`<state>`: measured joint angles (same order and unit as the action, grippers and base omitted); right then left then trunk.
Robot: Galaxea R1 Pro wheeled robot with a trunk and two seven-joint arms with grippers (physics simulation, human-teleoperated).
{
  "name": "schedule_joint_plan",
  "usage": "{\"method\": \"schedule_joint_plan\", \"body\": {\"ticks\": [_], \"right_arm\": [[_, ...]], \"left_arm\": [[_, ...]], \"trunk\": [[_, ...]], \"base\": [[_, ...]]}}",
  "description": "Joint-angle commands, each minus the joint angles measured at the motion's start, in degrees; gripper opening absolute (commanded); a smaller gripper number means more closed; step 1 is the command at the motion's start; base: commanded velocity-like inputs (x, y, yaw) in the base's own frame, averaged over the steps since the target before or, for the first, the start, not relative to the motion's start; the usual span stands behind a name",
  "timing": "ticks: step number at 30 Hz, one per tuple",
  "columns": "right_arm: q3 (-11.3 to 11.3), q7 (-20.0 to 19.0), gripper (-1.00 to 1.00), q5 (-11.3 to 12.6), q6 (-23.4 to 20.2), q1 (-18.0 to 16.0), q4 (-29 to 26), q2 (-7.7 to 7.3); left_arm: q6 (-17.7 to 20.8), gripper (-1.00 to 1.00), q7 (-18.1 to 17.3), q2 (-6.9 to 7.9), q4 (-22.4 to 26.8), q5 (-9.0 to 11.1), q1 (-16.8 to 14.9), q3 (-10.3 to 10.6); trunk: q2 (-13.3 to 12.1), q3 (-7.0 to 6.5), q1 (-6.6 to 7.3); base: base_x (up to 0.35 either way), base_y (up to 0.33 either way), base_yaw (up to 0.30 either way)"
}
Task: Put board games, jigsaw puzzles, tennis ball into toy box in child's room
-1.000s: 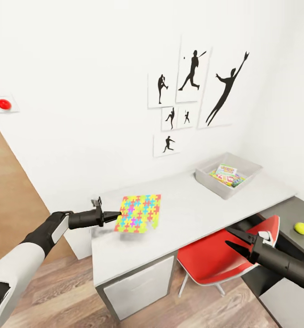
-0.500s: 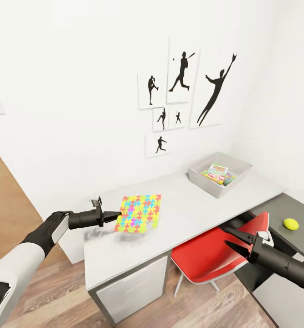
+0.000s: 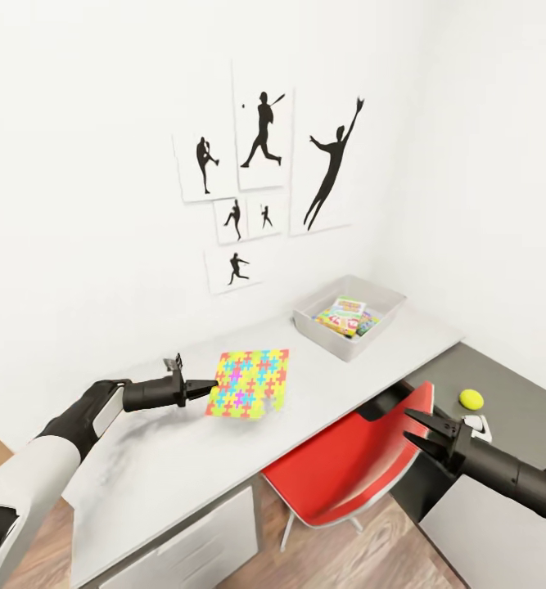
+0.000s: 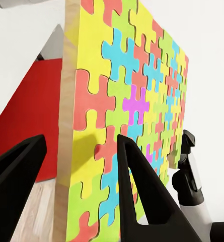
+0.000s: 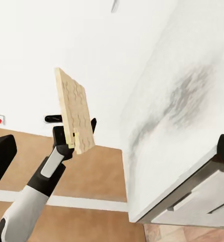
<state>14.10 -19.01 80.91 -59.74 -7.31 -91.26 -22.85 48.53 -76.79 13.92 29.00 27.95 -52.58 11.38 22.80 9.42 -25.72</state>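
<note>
My left gripper [image 3: 213, 385] is shut on the edge of a jigsaw puzzle [image 3: 249, 383], a thin multicoloured square held just above the light grey table [image 3: 174, 454]. In the left wrist view the puzzle [image 4: 137, 101] stands between the two black fingers [image 4: 142, 186]. The right wrist view shows the puzzle's plain wooden back [image 5: 74, 111]. At the back right of the table stands the toy box [image 3: 307, 326] with printed board games [image 3: 343, 316] lying inside. The tennis ball [image 3: 471, 398] rests on the dark lower desk section. My right gripper [image 3: 417, 433] is open and holds nothing, above a red chair.
A red chair [image 3: 346, 470] is tucked under the table between my arms. Black sports silhouette pictures [image 3: 260, 172] hang on the white wall behind. Grey cabinet fronts [image 3: 191, 544] sit below the tabletop, with wood-plank floor [image 3: 363, 556] beneath.
The whole head view has shifted, so table, toy box and pictures slide left in the picture. Both arms keep their pose, and the puzzle stays in the left gripper.
</note>
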Motion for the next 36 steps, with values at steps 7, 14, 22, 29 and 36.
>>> {"method": "schedule_joint_plan", "body": {"ticks": [7, 14, 22, 29, 36], "right_arm": [[-0.01, -0.59, 1.0, -0.58, -0.2, -0.07, 0.03, 0.0], [-0.04, -0.59, 1.0, -0.58, -0.2, -0.07, 0.03, 0.0], [-0.04, -0.59, 1.0, -0.58, -0.2, -0.07, 0.03, 0.0], [-0.04, -0.58, 1.0, -0.58, -0.2, -0.07, 0.03, 0.0], [-0.04, -0.59, 1.0, -0.58, -0.2, -0.07, 0.03, 0.0]], "left_arm": [[0.52, -1.0, -0.12, 0.05, 0.0, 0.41, -0.06, 0.31], [0.5, -1.0, -0.25, 0.05, 0.0, 0.43, -0.01, 0.31], [0.43, -1.0, -0.3, 0.02, 0.0, 0.43, 0.29, 0.31], [0.43, -1.0, -0.29, 0.02, 0.0, 0.43, 0.29, 0.31], [0.43, -1.0, -0.35, -0.01, 0.0, 0.43, 0.29, 0.31]], "trunk": [[0.12, 0.11, -0.06], [0.12, 0.11, -0.06], [0.12, 0.11, -0.06], [0.12, 0.11, -0.06], [0.12, 0.11, -0.06]], "base": [[0.236, -0.201, -0.048], [0.154, -0.124, -0.001], [0.007, -0.057, 0.0], [0.0, -0.022, 0.0], [0.003, -0.003, 0.0]]}}
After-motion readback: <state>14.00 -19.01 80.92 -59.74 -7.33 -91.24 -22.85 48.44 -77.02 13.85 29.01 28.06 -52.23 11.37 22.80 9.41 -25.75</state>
